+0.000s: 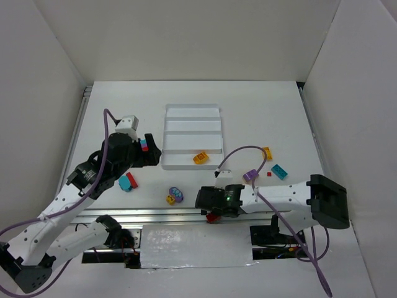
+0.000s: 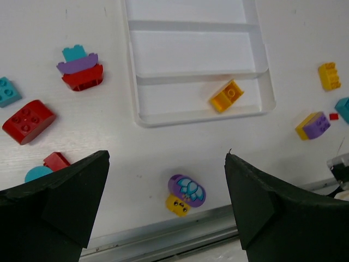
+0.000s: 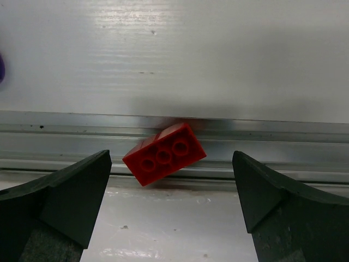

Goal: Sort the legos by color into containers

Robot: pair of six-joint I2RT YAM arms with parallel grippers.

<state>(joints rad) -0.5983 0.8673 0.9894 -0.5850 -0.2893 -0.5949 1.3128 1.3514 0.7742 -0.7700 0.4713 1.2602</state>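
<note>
One yellow-orange brick [image 1: 200,158] lies in the nearest compartment of the white tray [image 1: 192,127], toward its right end. A red brick [image 3: 164,153] rests tilted on the metal rail [image 3: 272,136] at the table's near edge, under the right gripper [image 3: 172,207], whose jaws stand wide apart, holding nothing. The left gripper [image 2: 166,213] hangs just left of the tray, jaws likewise apart and empty. Loose on the table [image 1: 260,112]: a purple-and-yellow piece [image 1: 175,195] in front of the tray, a teal brick [image 1: 279,172] to its right.
</note>
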